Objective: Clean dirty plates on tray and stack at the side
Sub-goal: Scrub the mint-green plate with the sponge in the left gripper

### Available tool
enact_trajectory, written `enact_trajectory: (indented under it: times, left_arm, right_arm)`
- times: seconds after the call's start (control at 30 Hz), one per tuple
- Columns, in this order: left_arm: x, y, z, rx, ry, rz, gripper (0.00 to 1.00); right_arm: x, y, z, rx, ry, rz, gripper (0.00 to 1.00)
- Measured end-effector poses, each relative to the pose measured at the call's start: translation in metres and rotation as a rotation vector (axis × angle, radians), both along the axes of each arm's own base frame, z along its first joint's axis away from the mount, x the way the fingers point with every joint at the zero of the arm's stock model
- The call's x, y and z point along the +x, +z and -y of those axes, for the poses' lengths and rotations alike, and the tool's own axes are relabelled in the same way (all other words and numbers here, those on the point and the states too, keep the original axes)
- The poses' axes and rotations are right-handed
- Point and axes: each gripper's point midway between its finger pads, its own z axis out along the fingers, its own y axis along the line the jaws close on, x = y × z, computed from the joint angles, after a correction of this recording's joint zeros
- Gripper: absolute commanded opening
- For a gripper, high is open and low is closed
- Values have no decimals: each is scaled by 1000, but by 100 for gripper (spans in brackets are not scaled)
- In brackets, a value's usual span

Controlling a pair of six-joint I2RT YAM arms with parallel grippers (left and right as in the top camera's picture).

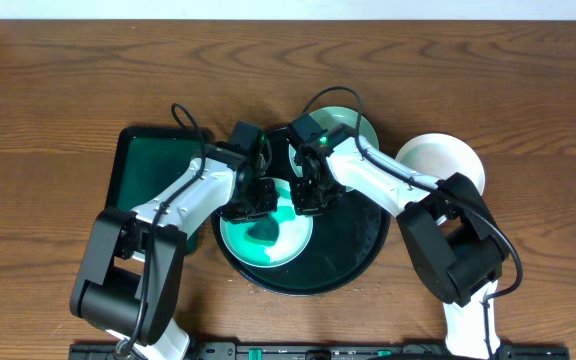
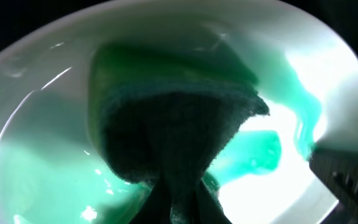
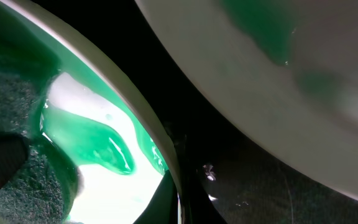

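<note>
Evidently the left tool is clamping a green pad onto the smeared plate in the tray; slick, rigid, it is wanting a rim grip; the right tool is shut.

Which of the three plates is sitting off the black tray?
The clean white plate, on bare wood to the right of the tray. The front plate and back plate both lie on the tray and show green.
</note>
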Motion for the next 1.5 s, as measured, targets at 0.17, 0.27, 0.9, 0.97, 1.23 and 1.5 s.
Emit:
enact_trajectory:
  times: [0.17, 0.27, 0.9, 0.97, 1.23, 1.5]
  left_arm:
    - [-4, 1, -24, 158, 173, -60, 7]
    - [-8, 2, -39, 240, 243, -76, 7]
    - [-12, 0, -12, 141, 108, -74, 7]
    - [-12, 0, -19, 208, 165, -69, 7]
    - [-17, 2, -14, 167, 201, -110, 7]
    - [-10, 0, -13, 86, 179, -109, 7]
  right_arm:
    - [0, 0, 0, 0, 0, 0, 1]
    - [0, 0, 0, 1, 0, 0, 1]
    - [0, 0, -1, 6, -1, -4, 1]
    - [0, 0, 0, 9, -5, -9, 1]
    - [1, 0, 1, 21, -15, -21, 1]
    - [1, 0, 1, 23, -16, -23, 1]
